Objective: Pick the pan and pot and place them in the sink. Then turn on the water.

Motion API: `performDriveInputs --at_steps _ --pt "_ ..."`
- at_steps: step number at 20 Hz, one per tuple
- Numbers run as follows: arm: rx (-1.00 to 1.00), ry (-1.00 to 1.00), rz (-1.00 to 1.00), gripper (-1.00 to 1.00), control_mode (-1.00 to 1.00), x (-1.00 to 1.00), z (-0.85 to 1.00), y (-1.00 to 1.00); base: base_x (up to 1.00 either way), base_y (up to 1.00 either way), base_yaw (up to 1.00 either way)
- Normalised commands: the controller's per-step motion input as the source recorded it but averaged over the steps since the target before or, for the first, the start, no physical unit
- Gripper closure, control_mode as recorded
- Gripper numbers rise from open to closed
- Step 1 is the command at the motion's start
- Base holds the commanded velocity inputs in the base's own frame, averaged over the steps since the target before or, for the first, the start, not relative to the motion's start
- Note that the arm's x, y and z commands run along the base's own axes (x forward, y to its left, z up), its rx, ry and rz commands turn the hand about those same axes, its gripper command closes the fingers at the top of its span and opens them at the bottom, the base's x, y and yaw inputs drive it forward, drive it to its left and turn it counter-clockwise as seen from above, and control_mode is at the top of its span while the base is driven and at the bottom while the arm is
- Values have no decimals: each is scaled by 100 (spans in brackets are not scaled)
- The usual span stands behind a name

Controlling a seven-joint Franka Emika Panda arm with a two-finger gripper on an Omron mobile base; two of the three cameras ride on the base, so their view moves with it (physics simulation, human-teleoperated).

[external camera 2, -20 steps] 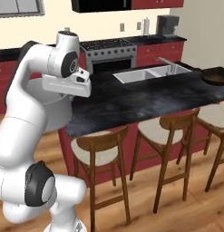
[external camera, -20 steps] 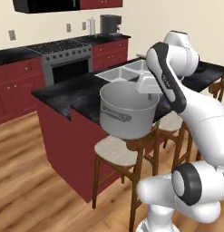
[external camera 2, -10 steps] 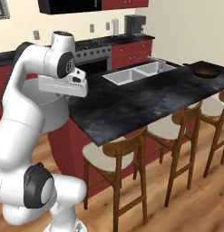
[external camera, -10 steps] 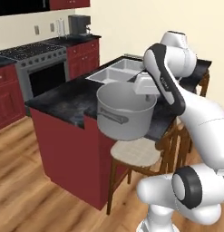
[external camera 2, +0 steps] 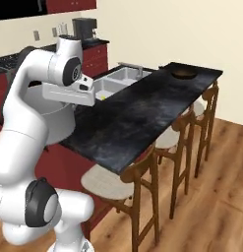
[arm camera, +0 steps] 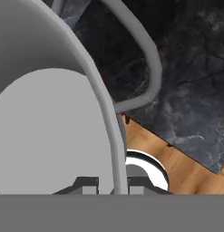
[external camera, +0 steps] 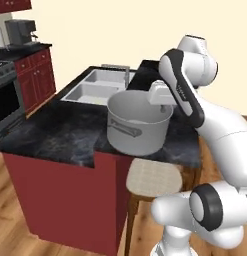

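The pot (external camera: 138, 122) hangs by its rim wall from the closed gripper (arm camera: 112, 183), over the counter's near edge, short of the sink (external camera: 95, 87). Carry it level toward a basin, clearing the faucet (external camera: 126, 75).

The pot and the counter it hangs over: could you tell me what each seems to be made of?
The pot looks like matte grey metal: uniform grey, thin wall, slim loop handle. The counter looks like polished dark stone, perhaps granite or marble: black with pale mottled veins and a faint sheen. Both are rendered, so this is appearance only.
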Motion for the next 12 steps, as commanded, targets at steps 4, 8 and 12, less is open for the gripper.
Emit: performDriveInputs --at_steps 4,8,12 --pt "0 0 0 100 100 0 0 0 -2 100 -16" --pt "0 0 0 100 100 0 0 0 0 100 -18" --pt "0 0 0 100 100 0 0 0 31 98 -31"
